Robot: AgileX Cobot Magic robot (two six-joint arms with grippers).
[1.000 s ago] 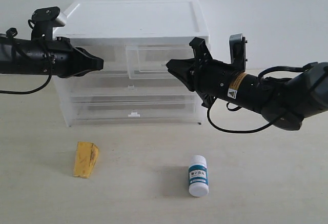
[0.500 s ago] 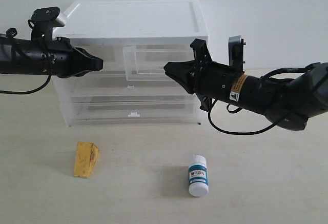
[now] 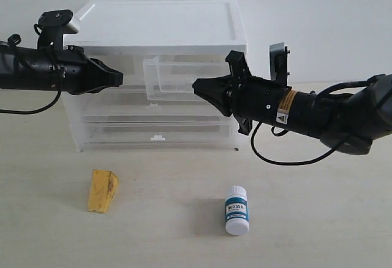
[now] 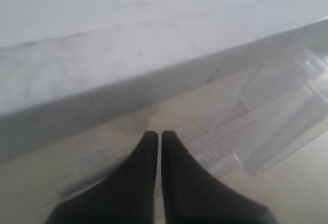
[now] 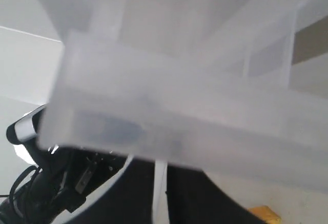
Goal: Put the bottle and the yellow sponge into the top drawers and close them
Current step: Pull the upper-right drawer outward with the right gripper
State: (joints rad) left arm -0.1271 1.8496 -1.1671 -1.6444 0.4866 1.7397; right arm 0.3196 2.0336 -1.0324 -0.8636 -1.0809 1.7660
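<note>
The white pill bottle (image 3: 236, 210) lies on its side on the table at front right. The yellow sponge (image 3: 102, 191) lies at front left; a corner of the sponge (image 5: 265, 215) shows in the right wrist view. My right gripper (image 3: 197, 88) is shut on the white tab handle (image 5: 160, 183) of the right top drawer (image 3: 177, 75), which sticks partly out of the cabinet (image 3: 159, 26). My left gripper (image 3: 119, 78) is at the front of the left top drawer (image 3: 131, 70), fingers (image 4: 148, 147) pressed nearly together with nothing seen between them.
Two full-width lower drawers (image 3: 158, 134) sit shut below. The cabinet stands against a white wall. Both arms hover above the table at drawer height, with the open drawer (image 4: 287, 116) between them. The bottle and sponge are well apart on the tabletop (image 3: 306, 219).
The right top drawer has slid further out of the cabinet, and the right gripper has moved with it. The left arm has hardly moved.
</note>
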